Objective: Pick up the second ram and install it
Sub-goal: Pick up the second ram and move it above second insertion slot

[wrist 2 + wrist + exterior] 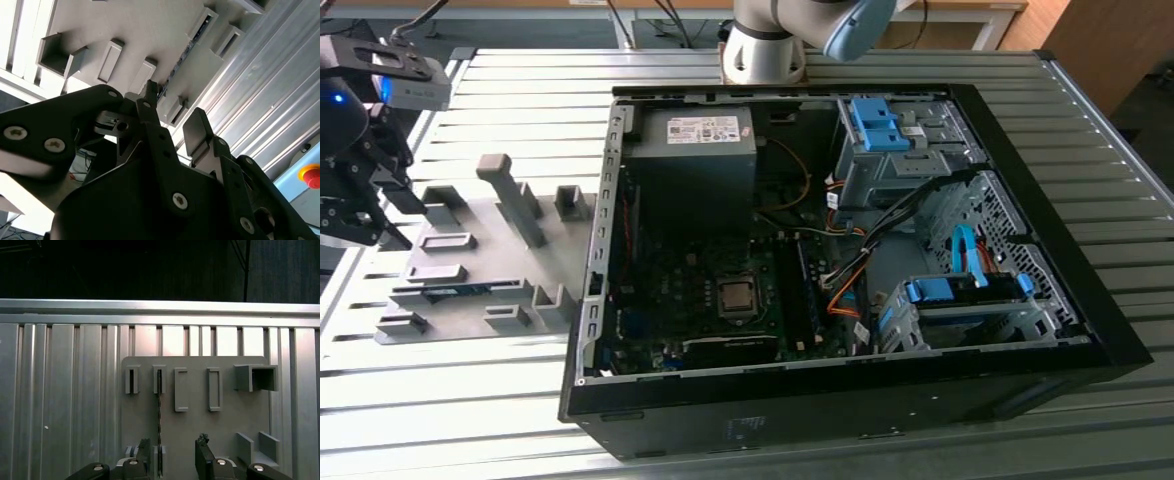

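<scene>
First wrist view: gripper [172, 441] is held over the grey holder [200, 430], jaws spread. The ram [159, 425] is seen edge-on, stood in the holder's slots, between the fingers [202, 455], nearer one. In the exterior view an open case [854, 400] is set beside the holder.

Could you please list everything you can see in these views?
second ram: one, blue, standing in a slot of the holder plate.
holder plate: one, grey, raised blocks, on the table at the exterior view's left.
computer case: one, black, open, beside the plate.
power supply: one, grey, inside the case.
table: one, silver, slatted.
arm base: one, silver-grey, behind the case.
gripper: one, black, fingers open, over the plate by the ram.
</scene>
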Controlling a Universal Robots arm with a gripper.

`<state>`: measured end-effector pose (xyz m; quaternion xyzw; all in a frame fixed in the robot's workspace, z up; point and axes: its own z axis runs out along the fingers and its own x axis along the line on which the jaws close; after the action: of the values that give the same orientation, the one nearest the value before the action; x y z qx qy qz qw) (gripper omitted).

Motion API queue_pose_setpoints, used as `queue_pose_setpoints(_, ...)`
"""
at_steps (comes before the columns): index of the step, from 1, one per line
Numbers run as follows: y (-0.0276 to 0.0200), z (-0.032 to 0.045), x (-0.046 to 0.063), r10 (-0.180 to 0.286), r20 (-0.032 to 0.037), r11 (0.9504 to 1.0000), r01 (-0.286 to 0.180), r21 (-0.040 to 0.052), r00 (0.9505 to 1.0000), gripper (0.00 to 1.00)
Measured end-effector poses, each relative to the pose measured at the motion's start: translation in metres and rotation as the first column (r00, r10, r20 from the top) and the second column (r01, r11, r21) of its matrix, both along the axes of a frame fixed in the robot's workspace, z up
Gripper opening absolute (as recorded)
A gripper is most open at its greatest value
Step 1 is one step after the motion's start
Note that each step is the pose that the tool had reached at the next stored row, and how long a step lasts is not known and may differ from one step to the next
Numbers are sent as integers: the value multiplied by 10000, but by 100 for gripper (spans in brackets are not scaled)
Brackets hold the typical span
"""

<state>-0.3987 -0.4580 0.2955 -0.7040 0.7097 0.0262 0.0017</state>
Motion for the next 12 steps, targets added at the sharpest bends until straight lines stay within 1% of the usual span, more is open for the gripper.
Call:
queue_pose_setpoints(4,-1,-11,0,0,-3,10000,0,-7,10000,47)
queue_pose_setpoints(5,-1,-12,0,0,-2,10000,0,-7,10000,40)
queue_pose_setpoints(12,-1,-23,0,0,9,10000,0,-12,10000,40)
